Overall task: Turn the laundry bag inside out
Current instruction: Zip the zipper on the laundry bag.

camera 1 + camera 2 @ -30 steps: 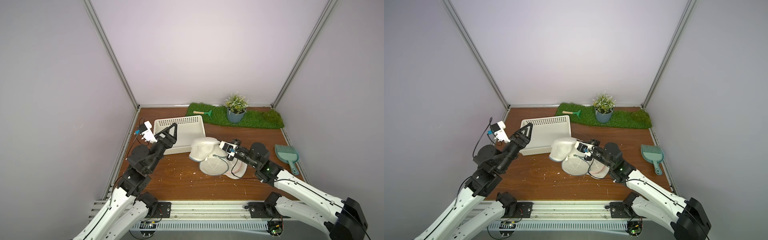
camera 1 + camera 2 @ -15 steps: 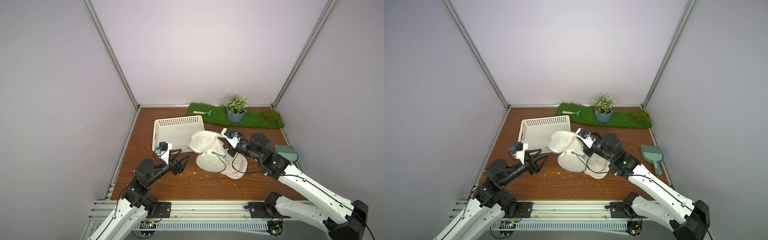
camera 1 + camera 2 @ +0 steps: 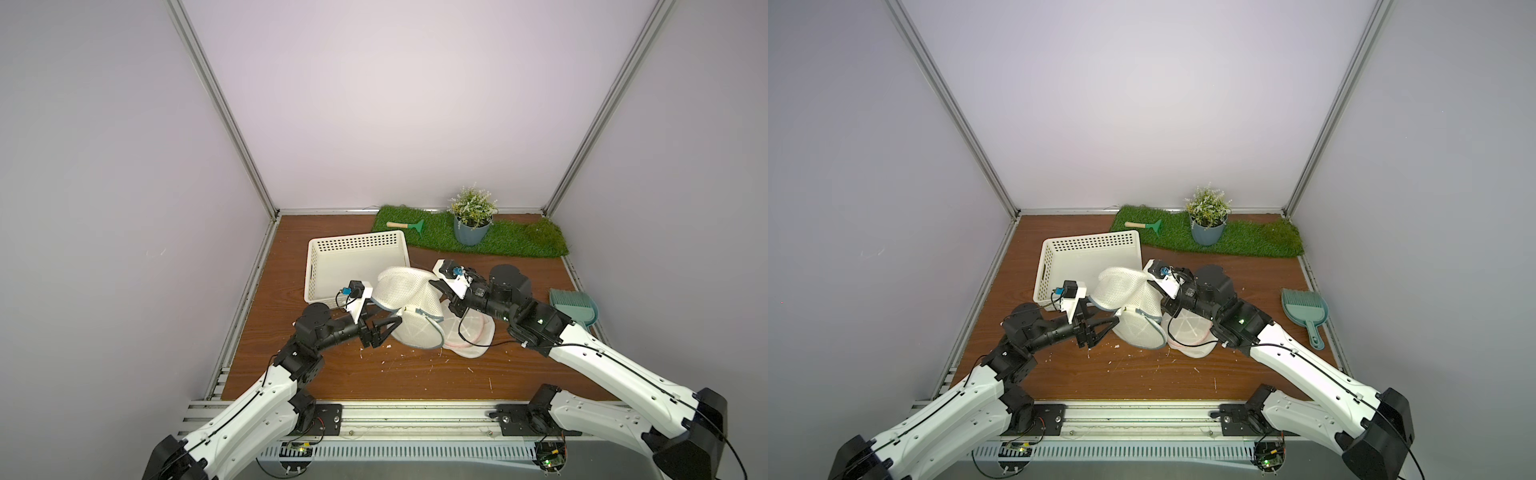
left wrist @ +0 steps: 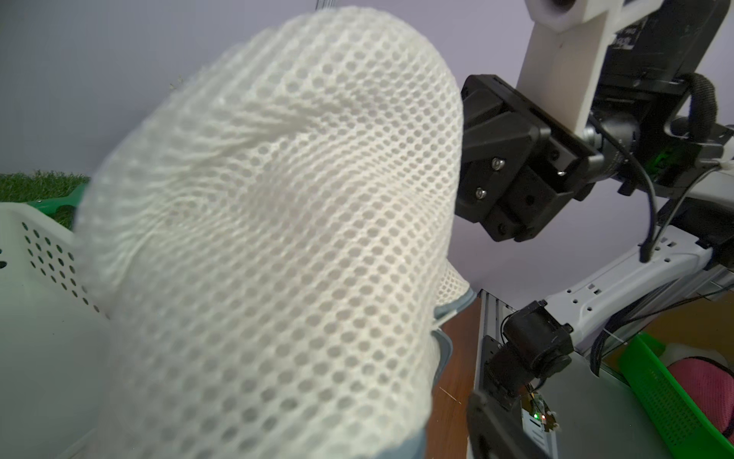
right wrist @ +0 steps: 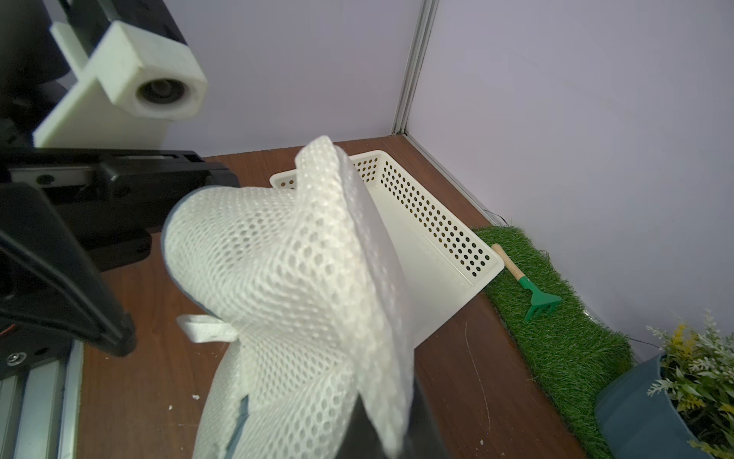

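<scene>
The laundry bag is white mesh with a grey-blue rim; it stands bunched up in the middle of the wooden floor in both top views. My right gripper is shut on a fold of its mesh and holds that side lifted; the right wrist view shows the fabric pinched between the dark fingers. My left gripper is open, low at the bag's rim on its left. The mesh fills the left wrist view and hides one finger; the other finger shows beside it.
A second mesh bag with a pink rim lies under the right arm. A white perforated basket stands just behind the bag. Grass mat, potted plant and small rake line the back. A teal dustpan lies right.
My left arm has swung down from beside the basket to the bag's rim, staying open. My right gripper has kept the pinched mesh lifted.
</scene>
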`<control>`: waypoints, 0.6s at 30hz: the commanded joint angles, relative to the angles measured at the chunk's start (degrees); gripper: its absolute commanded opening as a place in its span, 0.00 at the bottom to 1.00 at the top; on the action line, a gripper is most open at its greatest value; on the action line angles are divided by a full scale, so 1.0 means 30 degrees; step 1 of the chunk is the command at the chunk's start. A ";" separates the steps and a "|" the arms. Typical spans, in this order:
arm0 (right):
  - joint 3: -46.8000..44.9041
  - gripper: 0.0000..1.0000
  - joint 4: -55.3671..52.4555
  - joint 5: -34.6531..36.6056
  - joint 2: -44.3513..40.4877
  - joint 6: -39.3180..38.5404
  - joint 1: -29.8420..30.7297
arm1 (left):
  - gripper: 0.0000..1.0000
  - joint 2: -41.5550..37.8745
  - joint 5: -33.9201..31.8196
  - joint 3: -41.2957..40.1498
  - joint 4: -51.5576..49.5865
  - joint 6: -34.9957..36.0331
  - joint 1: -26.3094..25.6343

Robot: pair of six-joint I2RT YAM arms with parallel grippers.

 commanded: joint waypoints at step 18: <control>0.1951 0.00 0.2481 -0.0850 0.1451 0.1308 0.0569 | 0.54 0.3807 0.1700 -0.0299 0.6282 -0.1089 -0.0499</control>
